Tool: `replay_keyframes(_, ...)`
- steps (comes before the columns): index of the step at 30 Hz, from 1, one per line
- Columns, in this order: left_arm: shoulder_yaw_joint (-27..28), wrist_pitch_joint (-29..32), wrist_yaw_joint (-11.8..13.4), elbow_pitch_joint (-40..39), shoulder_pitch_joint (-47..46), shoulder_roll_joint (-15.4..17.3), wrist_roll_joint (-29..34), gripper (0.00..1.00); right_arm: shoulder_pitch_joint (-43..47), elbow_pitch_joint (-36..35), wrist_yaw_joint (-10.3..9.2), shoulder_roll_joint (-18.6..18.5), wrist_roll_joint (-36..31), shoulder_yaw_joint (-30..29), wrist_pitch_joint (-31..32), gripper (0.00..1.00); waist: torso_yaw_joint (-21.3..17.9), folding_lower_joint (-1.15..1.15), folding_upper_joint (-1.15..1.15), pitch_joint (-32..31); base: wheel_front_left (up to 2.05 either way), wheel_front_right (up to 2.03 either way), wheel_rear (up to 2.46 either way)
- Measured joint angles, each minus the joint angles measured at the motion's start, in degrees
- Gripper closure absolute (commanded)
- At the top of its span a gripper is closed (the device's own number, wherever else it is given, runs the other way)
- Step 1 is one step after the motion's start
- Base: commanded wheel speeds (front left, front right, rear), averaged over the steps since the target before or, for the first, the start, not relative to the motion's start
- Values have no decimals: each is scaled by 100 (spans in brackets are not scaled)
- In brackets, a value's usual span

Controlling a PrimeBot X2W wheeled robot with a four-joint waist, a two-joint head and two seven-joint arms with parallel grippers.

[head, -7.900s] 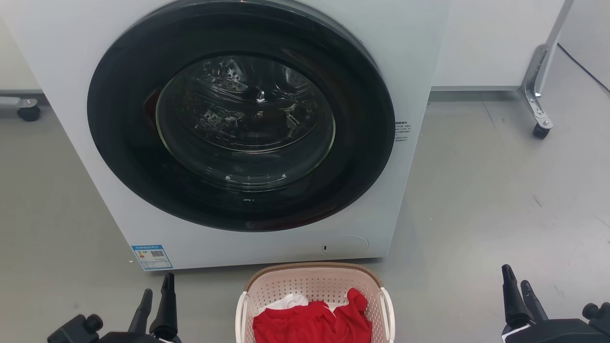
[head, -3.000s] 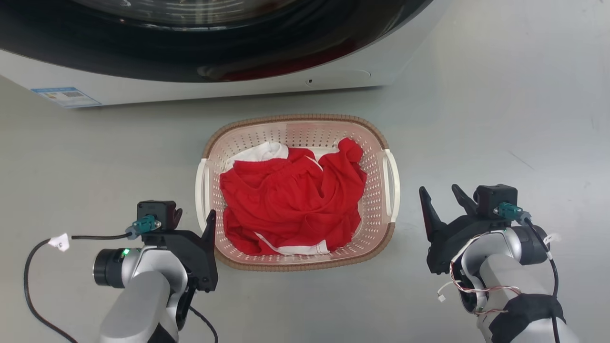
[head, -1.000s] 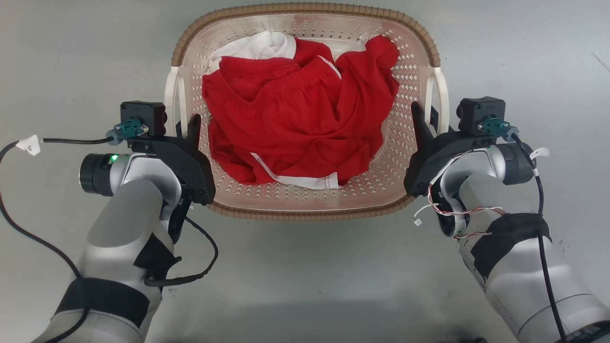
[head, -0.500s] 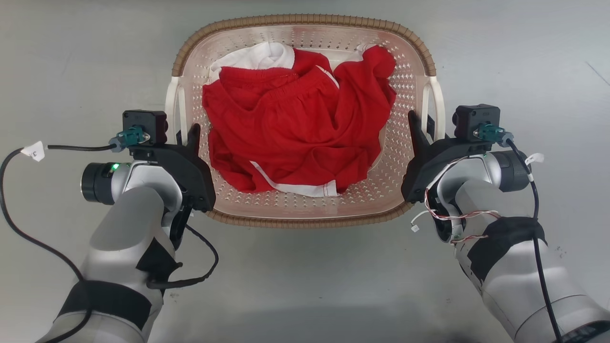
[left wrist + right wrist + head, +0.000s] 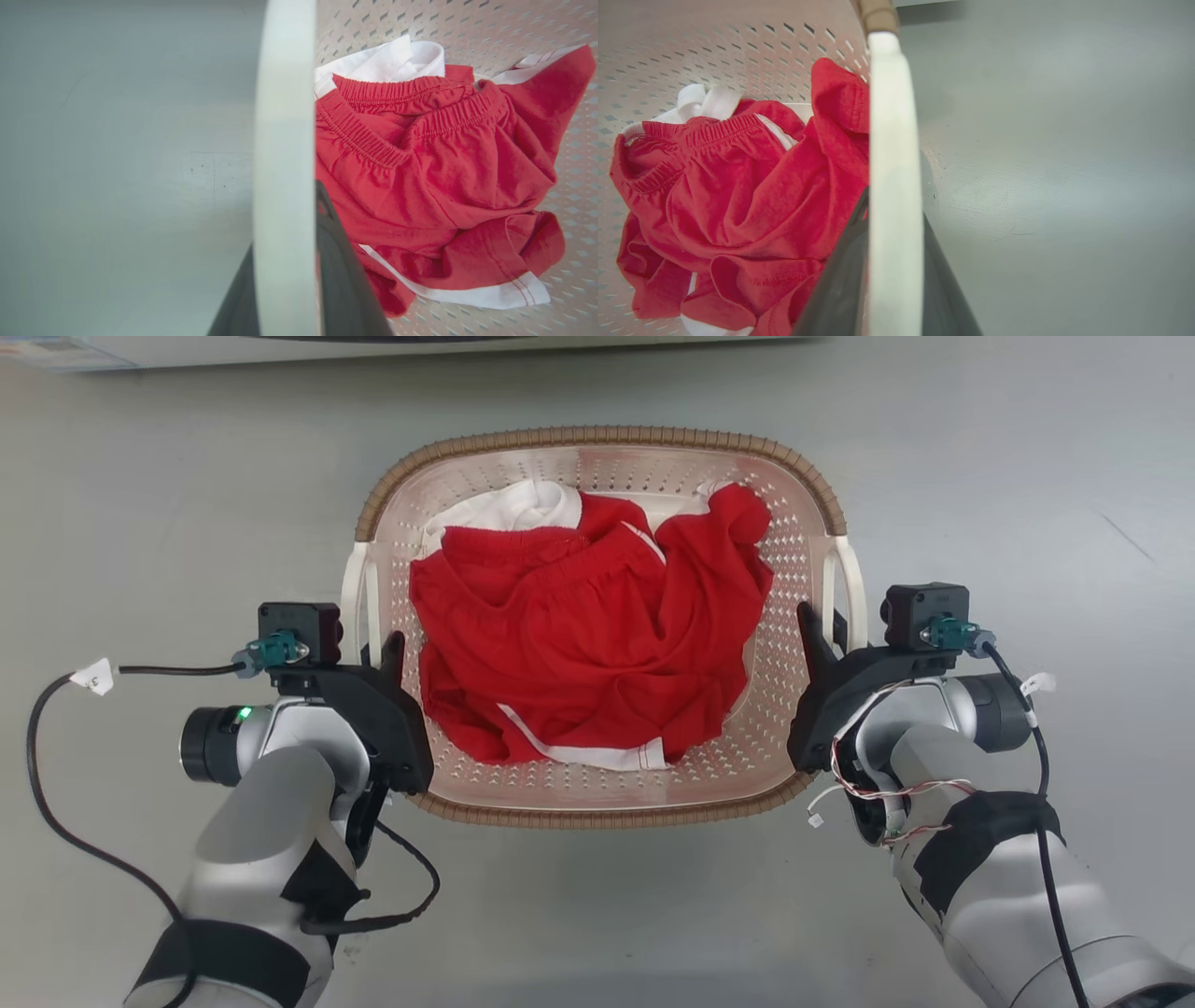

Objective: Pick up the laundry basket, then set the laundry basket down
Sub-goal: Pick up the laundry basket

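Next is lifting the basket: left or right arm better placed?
Neither leads: left gripper and right gripper each straddle a white side handle of the pale pink perforated plastic laundry basket. Lift with both.

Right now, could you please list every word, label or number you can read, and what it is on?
Nothing reads clearly.
Sticker, top left of head view: cut off, blurred.
Left white tag: dark mark, too small to read.
Right white tag: nothing legible.
Basket and clothes: no text.
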Motion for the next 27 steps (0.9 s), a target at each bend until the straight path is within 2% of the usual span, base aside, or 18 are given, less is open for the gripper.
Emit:
replay_keyframes(17,-26,108,1,77,737,-113,-127,100,645,364,191,75,406,90,52,100,-10,0,0,-953,0,0,0)
replay_keyframes(27,-77,348,0,94,1335,-166,-204,100,1206,576,292,130,647,167,289,100,-12,-1,0,-1766,0,0,0)
